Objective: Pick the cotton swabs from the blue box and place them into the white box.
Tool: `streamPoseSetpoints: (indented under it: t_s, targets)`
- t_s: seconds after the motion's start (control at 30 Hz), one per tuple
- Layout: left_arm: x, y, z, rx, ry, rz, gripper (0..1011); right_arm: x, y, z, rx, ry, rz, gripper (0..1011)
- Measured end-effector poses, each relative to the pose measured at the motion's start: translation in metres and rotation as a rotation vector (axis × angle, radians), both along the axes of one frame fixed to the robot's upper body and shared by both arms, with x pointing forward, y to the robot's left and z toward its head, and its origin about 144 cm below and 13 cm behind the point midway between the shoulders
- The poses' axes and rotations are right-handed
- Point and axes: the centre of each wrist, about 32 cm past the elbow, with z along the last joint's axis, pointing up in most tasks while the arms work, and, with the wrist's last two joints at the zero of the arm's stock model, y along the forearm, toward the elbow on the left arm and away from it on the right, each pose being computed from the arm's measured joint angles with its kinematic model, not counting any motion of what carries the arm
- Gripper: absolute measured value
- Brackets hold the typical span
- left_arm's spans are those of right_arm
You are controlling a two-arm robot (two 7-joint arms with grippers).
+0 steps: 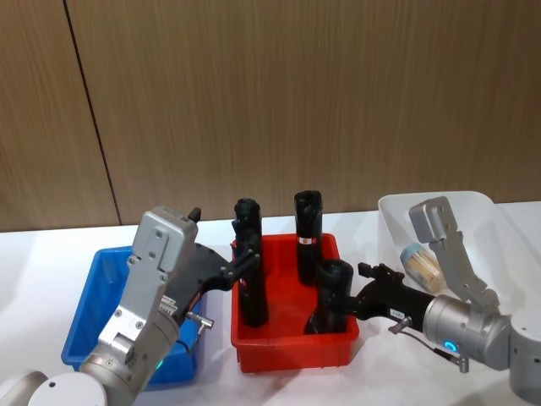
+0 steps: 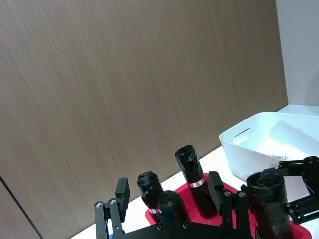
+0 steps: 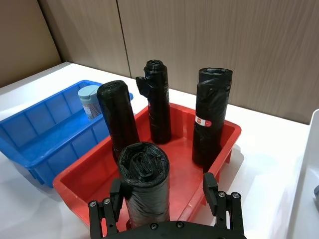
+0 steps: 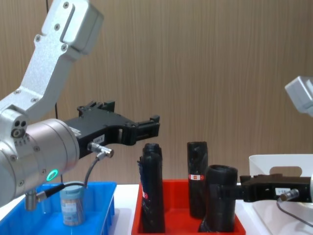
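One tub of cotton swabs point(image 4: 71, 205) stands upright in the blue box point(image 4: 106, 197), also seen from the right wrist as a tub point(image 3: 89, 99) at the far wall of the blue box point(image 3: 35, 144). Another swab tub point(image 1: 420, 262) lies inside the white box point(image 1: 473, 216). My left gripper point(image 4: 149, 128) hangs open and empty above the left side of the red bin; its fingers point(image 2: 122, 191) frame the black rolls. My right gripper point(image 3: 162, 191) is open low by the red bin's right front, with a black roll point(image 3: 144, 174) between its fingers.
The red bin point(image 1: 292, 351) stands between the blue and white boxes and holds several tall black rolls point(image 1: 307, 233). A wood-panel wall rises behind the white table. My left arm point(image 1: 144, 304) hangs over the blue box.
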Motion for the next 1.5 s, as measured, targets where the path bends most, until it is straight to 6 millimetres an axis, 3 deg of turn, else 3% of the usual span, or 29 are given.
streamPoseSetpoints:
  t_s: [0.1, 0.23, 0.77, 1.07, 1.5]
  targets:
    - [0.000, 0.000, 0.000, 0.000, 0.000, 0.000, 1004, 0.002, 0.002, 0.000, -0.002, 0.001, 0.003, 1002]
    - [0.000, 0.000, 0.000, 0.000, 0.000, 0.000, 1004, 0.004, 0.003, 0.000, -0.004, 0.002, 0.008, 929]
    - [0.000, 0.000, 0.000, 0.000, 0.000, 0.000, 1004, 0.005, 0.008, 0.008, 0.012, 0.003, 0.029, 478]
    - [0.000, 0.000, 0.000, 0.000, 0.000, 0.000, 1004, 0.002, 0.007, 0.022, 0.049, -0.020, 0.034, 413]
    - [0.000, 0.000, 0.000, 0.000, 0.000, 0.000, 1004, -0.002, -0.009, 0.068, 0.124, -0.132, -0.034, 353]
